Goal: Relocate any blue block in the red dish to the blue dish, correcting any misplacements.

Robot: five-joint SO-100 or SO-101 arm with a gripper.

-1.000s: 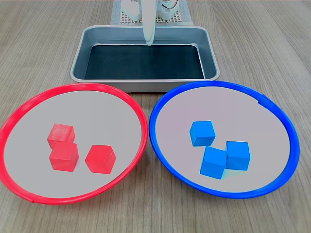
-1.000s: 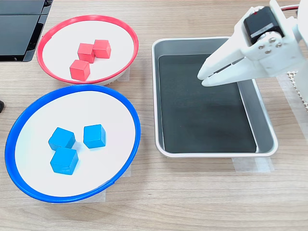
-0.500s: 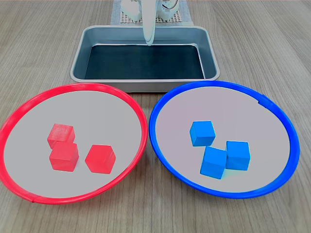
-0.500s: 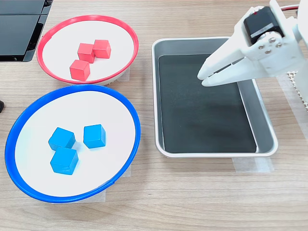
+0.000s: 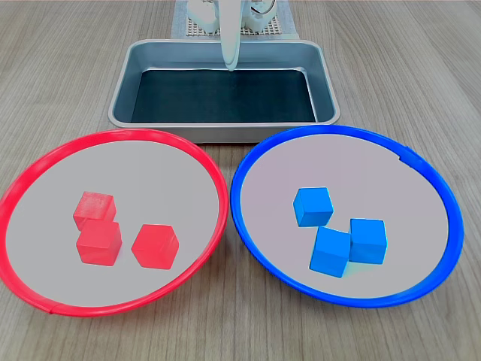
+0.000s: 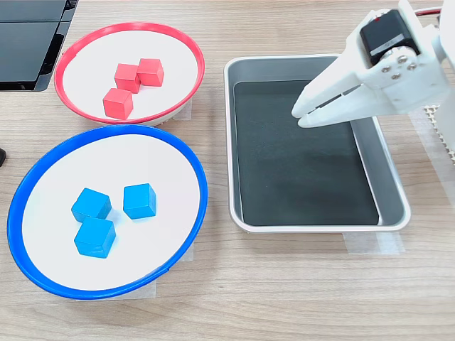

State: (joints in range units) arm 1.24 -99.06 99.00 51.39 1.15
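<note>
The red dish (image 5: 16, 188) (image 6: 201, 67) holds three red cubes (image 5: 98, 242) (image 6: 118, 103) and nothing blue. All three blue blocks (image 5: 331, 251) (image 6: 139, 201) lie in the blue dish (image 5: 242, 162) (image 6: 200, 174), clustered close together in both exterior views. My white gripper (image 5: 229, 64) (image 6: 298, 118) hangs above the metal tray, well away from both dishes. Its fingers are shut together with nothing between them.
A rectangular metal tray (image 5: 225, 132) (image 6: 320, 226) with a dark floor stands behind the dishes in the first exterior view, empty. A black flat object (image 6: 28, 35) lies at the second exterior view's top left. The arm's base (image 5: 225, 19) stands behind the tray.
</note>
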